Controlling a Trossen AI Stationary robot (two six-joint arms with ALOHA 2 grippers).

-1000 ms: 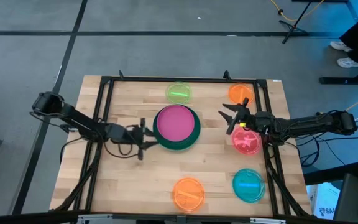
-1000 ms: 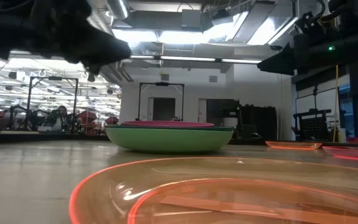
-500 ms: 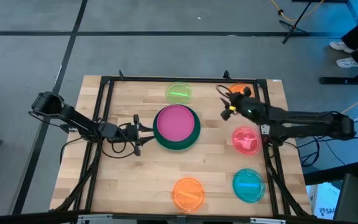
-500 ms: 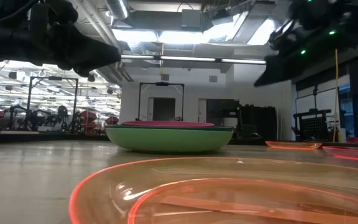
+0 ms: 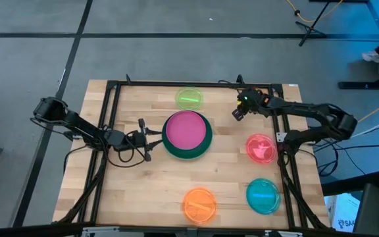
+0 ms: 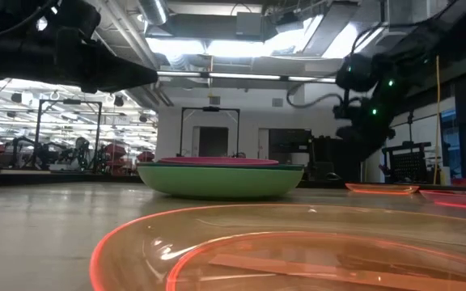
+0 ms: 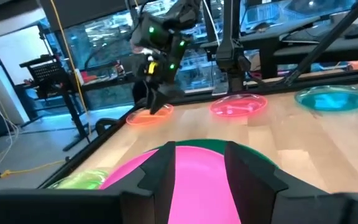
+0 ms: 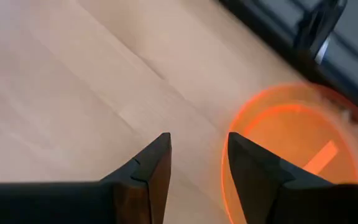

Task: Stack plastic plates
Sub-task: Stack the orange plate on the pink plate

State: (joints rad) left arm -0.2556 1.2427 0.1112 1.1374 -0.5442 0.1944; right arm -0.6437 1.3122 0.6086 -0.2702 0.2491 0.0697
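Observation:
A magenta plate (image 5: 188, 129) lies on top of a stack of larger plates, with a dark green rim (image 5: 188, 155) showing below it, at the table's middle. The stack's light green bottom plate (image 6: 221, 181) rests on the wood. My left gripper (image 5: 145, 138) is open and empty, just left of the stack; the magenta plate (image 7: 197, 186) shows beyond its fingers. My right gripper (image 5: 237, 113) is open and empty, pointing down over the table beside the far-right orange plate (image 8: 297, 140). The arm hides most of that plate in the high view.
Small plates lie singly on the table: lime (image 5: 189, 99) at the far middle, red-pink (image 5: 260, 149) at the right, teal (image 5: 263, 196) near right, a second orange one (image 5: 199, 205) near the front edge. A black frame (image 5: 114, 99) borders the table.
My right gripper has gone from above the red-pink plate toward the table's far edge and has tipped down beside the far-right orange plate. My left gripper has drawn back a little toward the table's left edge. No plate has moved.

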